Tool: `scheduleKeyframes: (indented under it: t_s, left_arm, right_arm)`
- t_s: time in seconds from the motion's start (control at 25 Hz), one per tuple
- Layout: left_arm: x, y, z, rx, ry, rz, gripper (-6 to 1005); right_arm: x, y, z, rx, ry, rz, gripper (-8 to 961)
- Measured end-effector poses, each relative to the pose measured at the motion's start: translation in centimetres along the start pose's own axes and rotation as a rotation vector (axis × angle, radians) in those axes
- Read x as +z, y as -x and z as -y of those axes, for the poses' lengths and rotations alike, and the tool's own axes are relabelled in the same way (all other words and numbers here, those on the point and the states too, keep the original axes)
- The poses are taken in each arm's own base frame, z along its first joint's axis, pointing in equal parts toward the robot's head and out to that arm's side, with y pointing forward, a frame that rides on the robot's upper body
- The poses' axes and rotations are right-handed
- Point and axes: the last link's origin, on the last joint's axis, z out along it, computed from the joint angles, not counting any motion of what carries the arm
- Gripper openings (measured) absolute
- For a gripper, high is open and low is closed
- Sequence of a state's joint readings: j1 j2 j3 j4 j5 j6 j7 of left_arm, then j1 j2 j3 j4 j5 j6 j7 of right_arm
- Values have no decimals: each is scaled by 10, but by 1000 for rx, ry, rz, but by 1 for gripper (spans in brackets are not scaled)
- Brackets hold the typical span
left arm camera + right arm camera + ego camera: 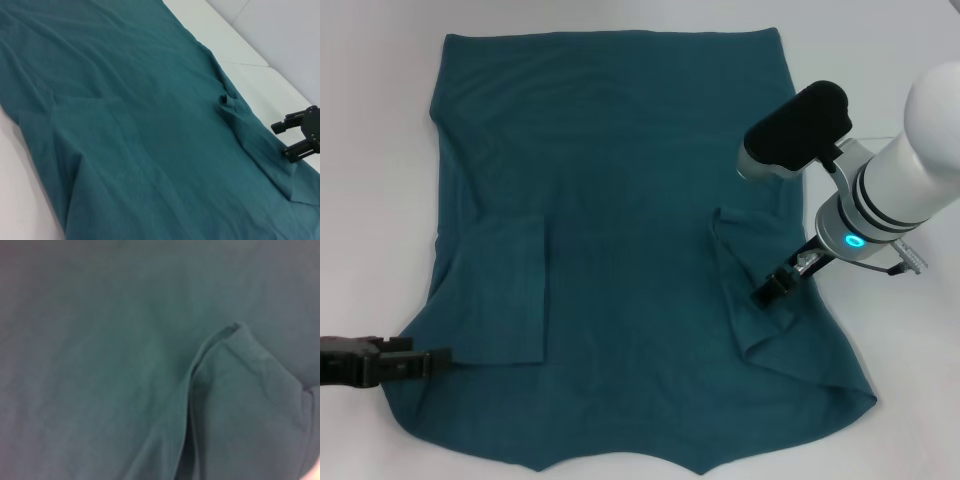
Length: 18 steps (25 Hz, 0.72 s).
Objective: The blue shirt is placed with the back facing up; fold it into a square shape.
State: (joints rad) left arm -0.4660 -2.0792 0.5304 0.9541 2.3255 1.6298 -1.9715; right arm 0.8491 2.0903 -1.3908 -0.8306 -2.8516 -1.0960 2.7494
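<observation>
One blue shirt (620, 200), one claw (775, 290) touching it.

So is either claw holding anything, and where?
Left claw is open beside the blue shirt's edge, holding nothing. Right claw sits on the folded sleeve; it is open, holding nothing.
</observation>
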Motion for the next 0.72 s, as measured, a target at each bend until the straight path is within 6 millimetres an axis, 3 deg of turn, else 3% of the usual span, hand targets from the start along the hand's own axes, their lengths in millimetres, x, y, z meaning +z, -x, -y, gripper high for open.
scheduleKeyframes:
  t_s: [0.72]
  left_arm:
    - [0, -1, 1, 10, -4, -3, 794]
  right_arm:
    - [-8, 14, -34, -33, 209, 31, 910]
